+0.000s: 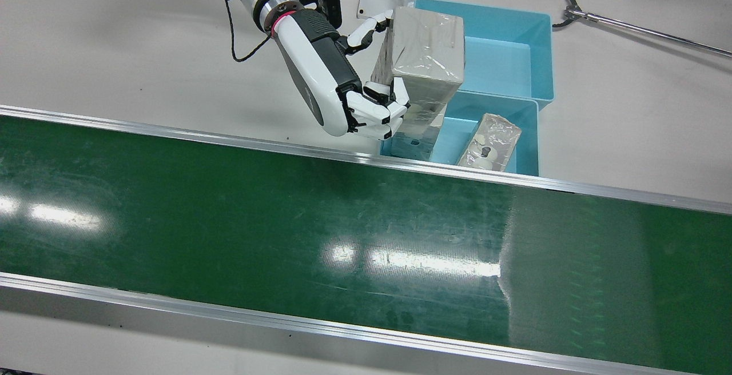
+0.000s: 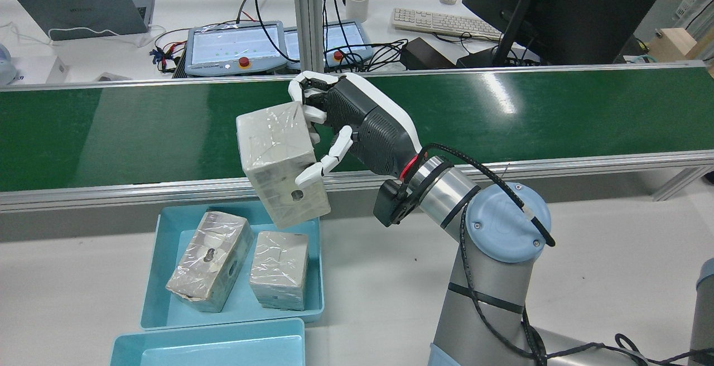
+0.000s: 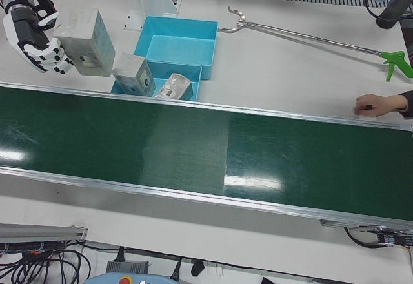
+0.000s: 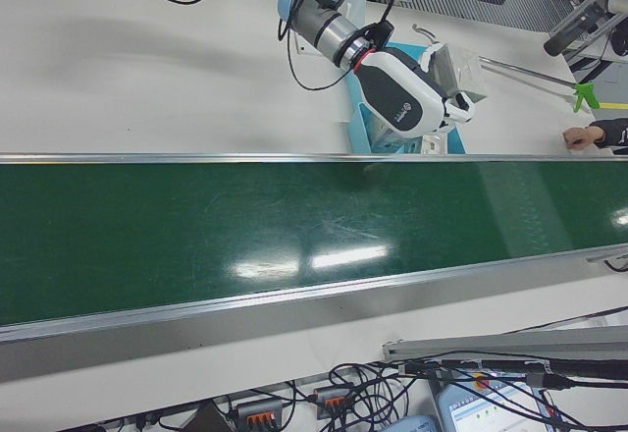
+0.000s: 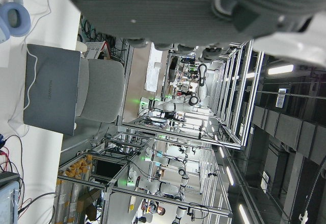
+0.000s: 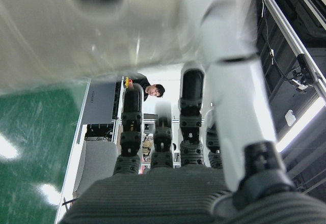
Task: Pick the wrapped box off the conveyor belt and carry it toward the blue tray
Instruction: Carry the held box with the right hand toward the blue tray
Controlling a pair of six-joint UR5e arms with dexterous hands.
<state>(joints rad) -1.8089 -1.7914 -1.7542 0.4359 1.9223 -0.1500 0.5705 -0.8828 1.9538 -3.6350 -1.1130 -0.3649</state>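
Observation:
The wrapped box (image 1: 426, 49) is a grey block in clear film. My right hand (image 1: 337, 78) is shut on it, fingers on one side and thumb on the other. It hangs tilted in the air, off the green conveyor belt (image 1: 286, 220) and over the belt-side edge of the near blue tray (image 1: 523, 129). The rear view shows the box (image 2: 279, 159) in the hand (image 2: 362, 126) above the tray (image 2: 153, 277). The right hand view shows the box (image 6: 102, 25) blurred against the fingers (image 6: 188, 112). The dark palm of my left hand (image 5: 204, 0) shows, with its fingertips and thumb.
Two more wrapped boxes (image 2: 209, 260) (image 2: 279, 268) lie in the near tray. A second blue tray (image 1: 503, 26) stands beside it. A long reacher tool (image 1: 629, 26) lies on the table past the trays. A person's hand (image 3: 377, 103) rests by the belt's edge.

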